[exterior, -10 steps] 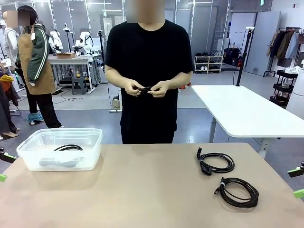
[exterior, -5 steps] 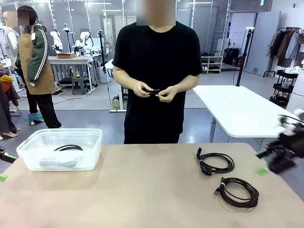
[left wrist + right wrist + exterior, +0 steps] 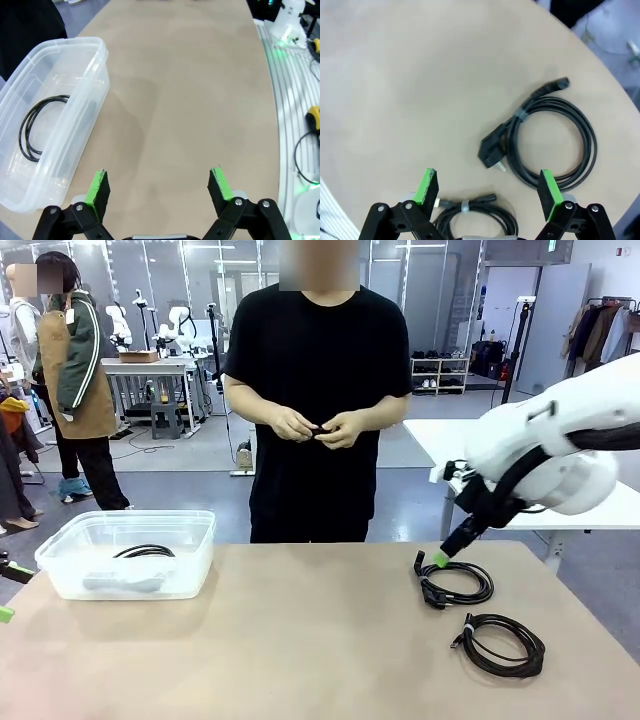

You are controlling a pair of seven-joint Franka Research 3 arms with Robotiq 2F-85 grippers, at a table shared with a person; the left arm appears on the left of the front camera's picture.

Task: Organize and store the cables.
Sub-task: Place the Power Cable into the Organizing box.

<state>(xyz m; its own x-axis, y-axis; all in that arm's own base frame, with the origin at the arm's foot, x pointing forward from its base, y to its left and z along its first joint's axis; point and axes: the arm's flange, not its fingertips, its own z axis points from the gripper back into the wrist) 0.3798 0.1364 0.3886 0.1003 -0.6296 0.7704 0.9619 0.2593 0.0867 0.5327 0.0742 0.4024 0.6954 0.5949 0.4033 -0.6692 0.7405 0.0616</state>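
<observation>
Pick-up step, by my reading — right gripper point(image 3: 487, 184) hangs over one coiled cable point(image 3: 516, 131) near the table's point(image 3: 300, 640) right edge, fingers point(image 3: 427, 184) wide apart, empty; next probably: lower, straddle it, close; left gripper point(image 3: 160, 186) equally wide, empty.

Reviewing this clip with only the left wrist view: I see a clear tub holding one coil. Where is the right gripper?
Observer: The right gripper hovers open by the far coil, on the right side of the table.
Operator: Any more cables out?
Observer: A second coil lies nearer the robot, apart from the first.
Operator: And the person?
Observer: Standing across the table, hands together at the waist on something small and dark.
</observation>
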